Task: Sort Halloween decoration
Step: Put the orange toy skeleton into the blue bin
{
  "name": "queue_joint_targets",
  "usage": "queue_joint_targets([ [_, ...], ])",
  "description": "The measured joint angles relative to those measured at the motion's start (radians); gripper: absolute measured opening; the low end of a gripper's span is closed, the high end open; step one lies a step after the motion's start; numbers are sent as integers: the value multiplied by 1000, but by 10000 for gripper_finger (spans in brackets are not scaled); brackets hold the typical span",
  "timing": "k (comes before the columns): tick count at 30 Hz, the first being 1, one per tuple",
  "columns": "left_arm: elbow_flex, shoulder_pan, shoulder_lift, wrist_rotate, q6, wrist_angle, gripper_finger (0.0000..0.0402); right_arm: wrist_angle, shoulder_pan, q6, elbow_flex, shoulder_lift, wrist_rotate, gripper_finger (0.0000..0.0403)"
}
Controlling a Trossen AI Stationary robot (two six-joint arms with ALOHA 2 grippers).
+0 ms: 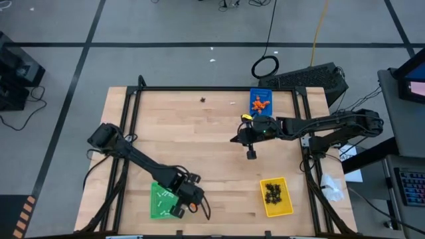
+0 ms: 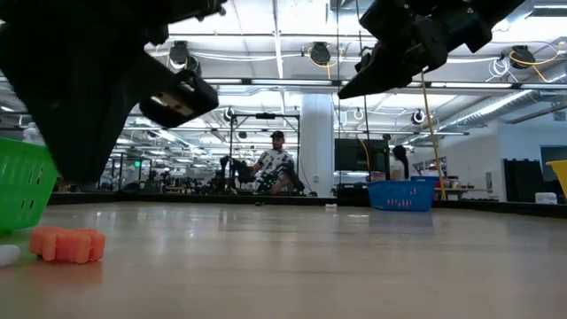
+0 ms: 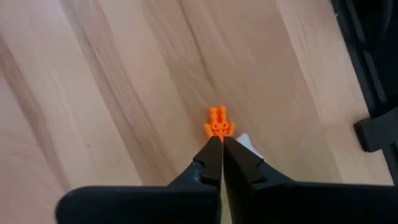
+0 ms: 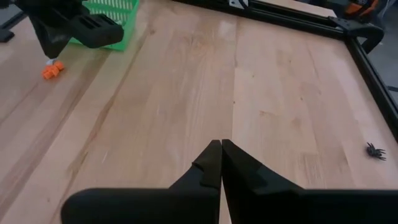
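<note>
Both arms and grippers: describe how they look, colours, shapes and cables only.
Both arms are dark, slim and jointed. The left gripper and right gripper each end in two black, wedge-shaped fingers tapering to thin tips. The right arm carries a small yellow mark near its wrist; thin black cabling trails at each base.

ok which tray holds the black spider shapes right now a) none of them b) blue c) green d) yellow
d, in the high view the black spider-like shapes sit piled inside the yellow tray, while the blue tray holds orange lumps.
</note>
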Motion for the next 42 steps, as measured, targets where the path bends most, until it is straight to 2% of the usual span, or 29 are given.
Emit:
queue_joint_targets([
  [3,0,0,1,2,-11,-2,36,1,0,0,0,0,0,0],
  [10,1,0,16,2,-11,16,136,4,0,-6,0,0,0,0],
  [15,0,7,52,13,5,50,160,4,0,-7,0,0,-1,0],
  [24,3,20,95,12,24,53,129,4,0,-7,0,0,-1,0],
  [34,3,23,109,20,61,53,119,5,0,-11,0,0,-1,0],
  [37,3,27,109,9,93,51,95,5,0,-11,0,0,-1,0],
  [42,2,51,102,8,135,46,28,4,0,-17,0,0,-1,0],
])
